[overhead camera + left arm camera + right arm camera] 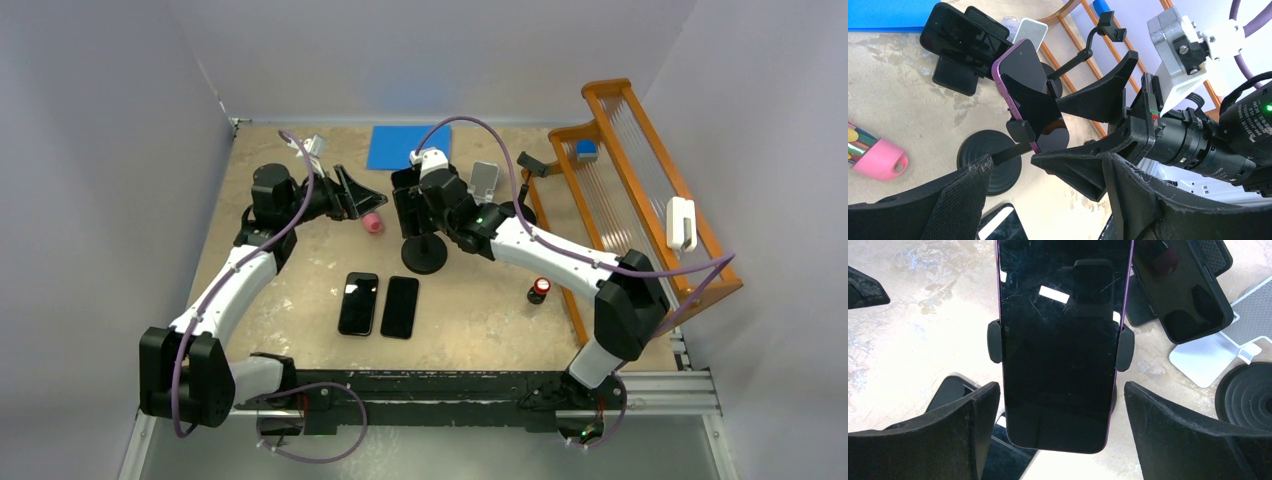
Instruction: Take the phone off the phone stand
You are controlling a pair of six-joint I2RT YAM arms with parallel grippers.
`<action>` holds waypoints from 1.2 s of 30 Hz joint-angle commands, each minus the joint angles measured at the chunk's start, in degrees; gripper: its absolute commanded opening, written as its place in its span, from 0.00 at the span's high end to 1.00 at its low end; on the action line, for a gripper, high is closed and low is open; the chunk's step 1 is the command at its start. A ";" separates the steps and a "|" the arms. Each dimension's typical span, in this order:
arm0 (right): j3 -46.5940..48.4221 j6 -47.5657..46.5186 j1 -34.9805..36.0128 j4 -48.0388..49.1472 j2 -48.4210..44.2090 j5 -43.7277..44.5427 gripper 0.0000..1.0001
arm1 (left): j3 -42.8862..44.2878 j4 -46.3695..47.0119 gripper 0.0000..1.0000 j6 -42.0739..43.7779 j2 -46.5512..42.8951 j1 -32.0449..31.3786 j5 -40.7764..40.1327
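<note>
**Phone still clamped in the stand; right tool lined up to take it**

Top external. The right tool (408, 212) sits directly over the phone stand (425, 256), whose round base shows just beneath it on the counter (480, 310). The left tool (362, 200) hangs just beside it, released, with nothing in it. Two spare phones (358, 303) lie flat behind both tools, toward the arm bases. They are not my target.

Left wrist. The phone (1035, 97), purple-edged, stands tilted in the stand, ahead of the left tool and above its fingers. The side clamps (1020, 131) pinch its long edges. The right tool's two fingers reach in on either side of it. I cannot tell from here whether they touch.

Right wrist. This view settles it. The phone fills the middle between the fingers (958, 435) with a clear gap on each side. The tool is released wide and grasps nothing. The clamps sit just ahead of the fingertips.

Plan, my judgement:
- Keep the tool centred so both pads land together.
- Close on the long edges short of the clamps, where the sides are bare.
- Confirm a firm hold before pulling, since the glass looks slick.
- Draw the phone out along its own length, not sideways against the clamps.
- The stand may lift with it, so the left tool could pin the base.
</note>
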 commanded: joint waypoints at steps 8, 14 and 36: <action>4.32 -1.38 1.48 -1.37 1.15 4.71 0.08 | -0.33 3.53 0.22 0.51 0.29 -0.30 1.24; 4.58 -1.43 2.09 -2.05 1.98 6.74 0.09 | -0.40 3.52 0.22 0.51 0.29 -0.30 1.24; 4.43 -0.25 2.06 -1.29 1.46 8.05 0.09 | -0.50 3.52 0.23 0.43 0.44 -0.30 1.25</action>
